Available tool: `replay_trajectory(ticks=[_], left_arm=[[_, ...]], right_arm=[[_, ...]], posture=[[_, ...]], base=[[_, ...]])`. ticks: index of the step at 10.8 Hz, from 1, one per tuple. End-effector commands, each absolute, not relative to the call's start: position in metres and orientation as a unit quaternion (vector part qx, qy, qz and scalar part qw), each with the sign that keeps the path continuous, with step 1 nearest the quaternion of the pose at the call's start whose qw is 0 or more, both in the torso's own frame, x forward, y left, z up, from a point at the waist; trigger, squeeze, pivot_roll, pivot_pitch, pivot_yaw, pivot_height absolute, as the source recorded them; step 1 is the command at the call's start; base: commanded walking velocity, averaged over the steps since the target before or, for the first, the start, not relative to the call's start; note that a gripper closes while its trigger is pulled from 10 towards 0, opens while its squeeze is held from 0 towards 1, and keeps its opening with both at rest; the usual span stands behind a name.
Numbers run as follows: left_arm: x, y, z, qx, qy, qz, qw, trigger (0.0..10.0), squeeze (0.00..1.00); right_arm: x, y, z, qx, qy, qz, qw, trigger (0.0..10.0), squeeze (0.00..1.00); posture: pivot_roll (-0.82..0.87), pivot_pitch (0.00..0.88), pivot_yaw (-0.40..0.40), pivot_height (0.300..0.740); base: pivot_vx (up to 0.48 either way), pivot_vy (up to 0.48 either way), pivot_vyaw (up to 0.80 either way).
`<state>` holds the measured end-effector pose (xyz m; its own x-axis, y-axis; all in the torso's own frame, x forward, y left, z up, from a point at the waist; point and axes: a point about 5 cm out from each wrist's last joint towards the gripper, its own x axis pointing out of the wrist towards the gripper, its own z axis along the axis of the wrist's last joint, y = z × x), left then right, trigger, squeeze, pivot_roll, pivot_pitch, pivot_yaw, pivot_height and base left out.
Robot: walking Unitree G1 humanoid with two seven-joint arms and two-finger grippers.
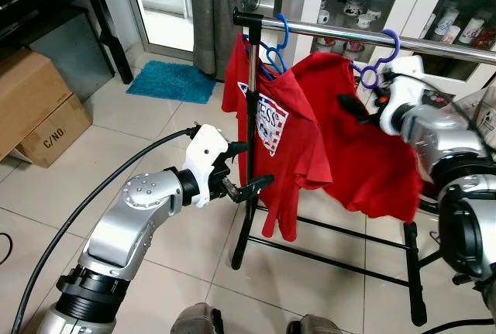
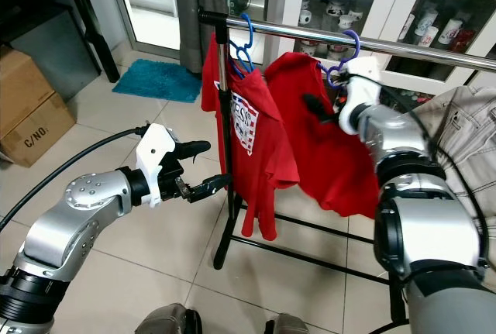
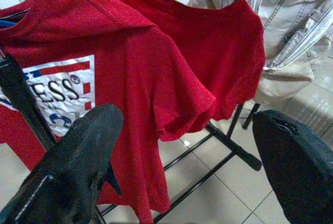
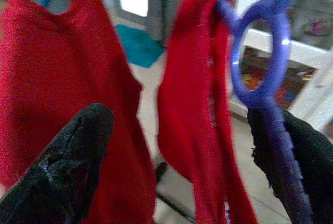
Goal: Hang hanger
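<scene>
Where the head camera looks down, one rail (image 1: 364,36) carries two hangers: a blue hanger (image 1: 275,43) with a printed red shirt (image 1: 267,129), and a purple hanger (image 1: 380,63) with a plain red shirt (image 1: 356,140). One left gripper (image 1: 249,167) is stretched toward the rack's post (image 1: 249,187), fingers apart. One right gripper (image 1: 358,107) is raised beside the purple hanger.

On the left wrist view, two black fingers (image 3: 73,167) stand wide apart before both shirts.

On the right wrist view, the fingers are apart, and the purple hanger lies against one finger (image 4: 299,156).
</scene>
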<state>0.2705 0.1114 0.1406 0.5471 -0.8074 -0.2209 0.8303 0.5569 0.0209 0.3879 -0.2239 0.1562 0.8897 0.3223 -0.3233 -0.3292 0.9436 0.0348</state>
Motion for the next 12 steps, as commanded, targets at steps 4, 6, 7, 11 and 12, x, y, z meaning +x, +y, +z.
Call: replay_trajectory(ticks=[4, 6, 7, 11, 12], left_arm=[[0.273, 0.109, 0.140, 0.068, 0.095, -0.468, 0.876, 10.0, 0.00], [0.272, 0.108, 0.139, 0.070, 0.094, -0.470, 0.875, 10.0, 0.00], [0.272, 0.108, 0.139, 0.071, 0.094, -0.469, 0.875, 10.0, 0.00], [0.271, 0.108, 0.138, 0.074, 0.094, -0.468, 0.876, 10.0, 0.00], [0.271, 0.108, 0.138, 0.075, 0.093, -0.467, 0.876, 10.0, 0.00]], right_arm=[[0.392, -0.229, 0.173, 0.023, 0.129, 0.161, 0.978, 0.0, 0.00], [0.394, -0.224, 0.171, 0.032, 0.134, 0.153, 0.979, 0.0, 0.00], [0.394, -0.223, 0.167, 0.032, 0.140, 0.129, 0.981, 0.0, 0.00], [0.397, -0.219, 0.165, 0.032, 0.133, 0.076, 0.988, 0.0, 0.00], [0.398, -0.218, 0.165, 0.033, 0.131, 0.070, 0.988, 0.0, 0.00]], posture=[[-0.03, 0.000, 0.030, 0.740], [-0.03, 0.000, 0.028, 0.740], [-0.02, 0.000, 0.025, 0.740], [-0.02, 0.000, 0.017, 0.740], [-0.02, 0.000, 0.016, 0.740]], base=[[0.000, 0.000, 0.00], [0.000, 0.000, 0.00], [0.000, 0.000, 0.00], [0.000, 0.000, 0.00], [0.000, 0.000, 0.00]])
